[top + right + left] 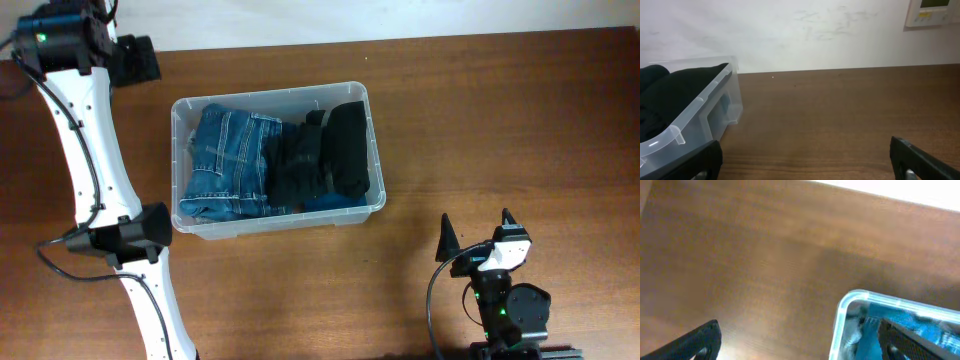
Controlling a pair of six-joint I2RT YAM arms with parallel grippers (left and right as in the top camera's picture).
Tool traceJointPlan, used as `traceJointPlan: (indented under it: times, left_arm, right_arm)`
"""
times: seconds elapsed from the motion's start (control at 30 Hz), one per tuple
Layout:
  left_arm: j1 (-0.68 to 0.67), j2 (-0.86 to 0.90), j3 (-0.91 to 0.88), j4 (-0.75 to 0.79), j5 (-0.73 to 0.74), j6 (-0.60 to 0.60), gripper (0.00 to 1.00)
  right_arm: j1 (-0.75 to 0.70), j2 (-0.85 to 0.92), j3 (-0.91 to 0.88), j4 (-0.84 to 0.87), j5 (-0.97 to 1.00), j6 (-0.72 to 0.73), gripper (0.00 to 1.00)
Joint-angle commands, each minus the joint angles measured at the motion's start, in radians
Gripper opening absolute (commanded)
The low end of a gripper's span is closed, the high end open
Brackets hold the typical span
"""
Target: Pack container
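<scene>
The clear plastic container (377, 150) stands at the table's middle. It holds folded blue jeans (225, 160) on the left and black clothing (330, 150) on the right. My left gripper (148, 62) is open and empty at the far left, above and left of the container's far-left corner. In the left wrist view its fingers (799, 330) straddle bare wood, with the container's corner (845, 307) and jeans (910, 322) at the right. My right gripper (477, 232) is open and empty, low at the front right. In the right wrist view (805, 150), the container (700, 100) and black clothing (680, 85) are at the left.
The wooden table (500, 120) ends at a white wall along the far side. A wall panel (932, 12) shows high at the right. My left arm's white links (85, 150) run down the table's left side beside the container.
</scene>
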Motion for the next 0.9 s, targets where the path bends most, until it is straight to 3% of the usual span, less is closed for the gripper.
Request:
traceJointPlan:
  times: [0.0,0.13,0.3,0.6,0.87]
  left_arm:
    - [-0.004,-0.119,0.004,0.078,0.065,-0.005,0.99]
    - [-0.004,-0.271,-0.151,0.246,0.075,-0.005,0.99]
    - [-0.004,-0.518,-0.496,0.468,0.075,-0.005,0.99]
    - [-0.004,-1.094,-1.452,1.022,0.074,-0.005,0.99]
    - [-0.008,-1.490,-2.046,1.363,0.083,-0.006,0.99]
  right_arm:
    - [-0.009,-0.011,-0.008,-0.001,0.013,-0.003,0.98]
    - [-0.009,-0.011,-0.008,-0.001,0.013,-0.003,0.98]
    - [-0.009,-0.011,-0.008,-0.001,0.013,-0.003,0.99]
    - [-0.009,-0.011,-0.008,-0.001,0.013,-0.003,0.98]
    - [-0.009,-0.011,-0.008,-0.001,0.013,-0.003,0.98]
